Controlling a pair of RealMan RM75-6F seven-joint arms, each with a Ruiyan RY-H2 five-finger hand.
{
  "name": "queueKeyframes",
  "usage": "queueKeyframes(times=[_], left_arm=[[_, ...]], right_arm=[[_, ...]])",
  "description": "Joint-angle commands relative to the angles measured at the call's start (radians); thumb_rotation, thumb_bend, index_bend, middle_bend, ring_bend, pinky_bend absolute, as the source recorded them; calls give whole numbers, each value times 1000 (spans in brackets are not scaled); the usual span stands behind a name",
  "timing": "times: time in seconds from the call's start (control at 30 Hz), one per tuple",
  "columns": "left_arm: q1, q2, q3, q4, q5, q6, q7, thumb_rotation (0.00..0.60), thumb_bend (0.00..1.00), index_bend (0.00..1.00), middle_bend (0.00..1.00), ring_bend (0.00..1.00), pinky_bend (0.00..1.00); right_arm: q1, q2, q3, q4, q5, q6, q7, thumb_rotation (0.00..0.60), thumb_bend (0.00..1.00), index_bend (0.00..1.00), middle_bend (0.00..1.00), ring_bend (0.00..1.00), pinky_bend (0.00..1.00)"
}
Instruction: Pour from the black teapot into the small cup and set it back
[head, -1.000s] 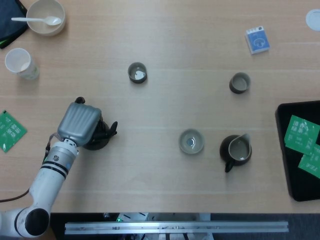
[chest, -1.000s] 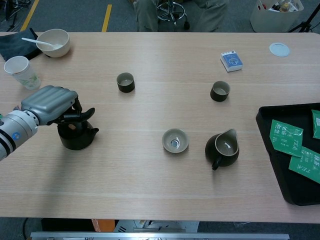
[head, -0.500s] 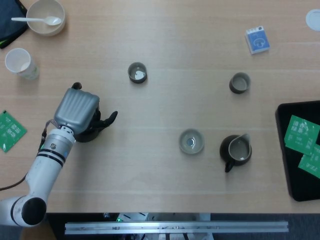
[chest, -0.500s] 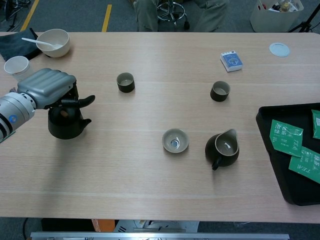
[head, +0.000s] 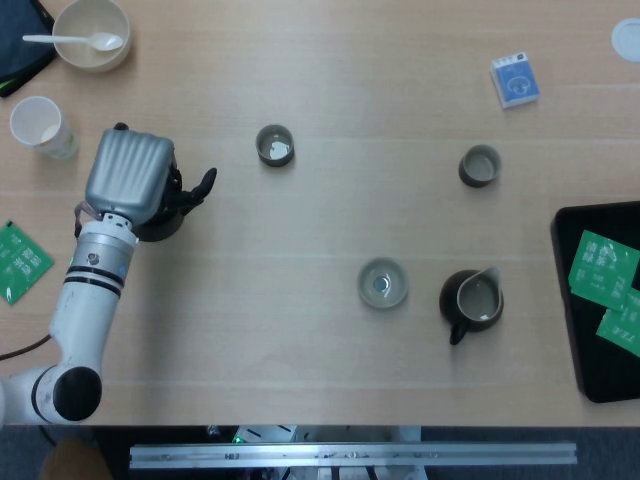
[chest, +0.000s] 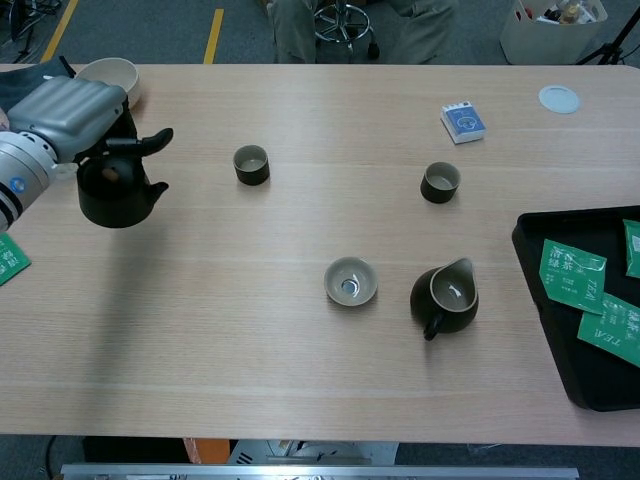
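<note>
A pale wood-grain table (chest: 300, 330) fills both views, and only the chest view shows the room beyond its far edge: dark grey floor with a yellow painted stripe (chest: 213, 22), the base of a swivel stool (chest: 345, 25) and a white bin (chest: 545, 28) at far right. At the left, the grey-shelled left hand (head: 128, 176) grips the round black teapot (chest: 112, 195) from above by its top handle; the chest view shows the pot's body hanging under the hand, while the head view hides most of it beneath the hand's shell. The right hand appears in neither view. The small pale celadon cup (head: 383, 282) sits near the table's middle, just left of a dark open pitcher with a pale lining (head: 472, 300). Two dark cylindrical cups (head: 274, 145) (head: 479, 165) stand farther back. A black tray holding green tea packets (chest: 570, 310) lies at the right. Only the head view shows the white paper cup (head: 38, 125) at far left in full.
</note>
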Motion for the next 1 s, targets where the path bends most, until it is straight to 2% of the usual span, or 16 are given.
queueKeyframes(times=[0.03, 0.13, 0.17, 0.33, 0.47, 0.7, 1.0], left_arm=[[-7, -12, -15, 22, -12, 14, -3, 159, 269, 999, 1000, 953, 443], [-13, -16, -20, 36, -23, 17, 4, 273, 269, 999, 1000, 955, 449], [-14, -18, -23, 39, -27, 20, 4, 292, 269, 999, 1000, 956, 449], [-18, -32, -36, 59, -43, 36, -3, 265, 269, 1000, 1000, 960, 449], [-21, -42, -43, 72, -50, 40, -9, 282, 291, 1000, 1000, 961, 449], [-28, -58, -45, 93, -44, 45, -12, 316, 417, 1000, 1000, 961, 449], [-47, -57, -42, 76, -28, 32, 1, 344, 434, 994, 1000, 960, 449]], right_arm=[[-1, 1, 0, -1, 0, 1, -1, 600, 433, 265, 313, 194, 126], [-3, 2, 0, -3, 0, 3, -2, 600, 433, 264, 313, 194, 126], [-3, 3, 0, -3, 0, 3, -2, 600, 433, 264, 312, 194, 126], [-5, 4, 0, -5, 2, 2, -4, 600, 433, 265, 313, 194, 126], [-6, 5, 0, -6, 2, 4, -4, 600, 432, 265, 312, 194, 126], [-12, 7, -2, -5, 4, 7, -1, 600, 433, 265, 313, 194, 126], [-20, 9, -2, -2, 5, 14, 7, 600, 433, 265, 312, 194, 126]])
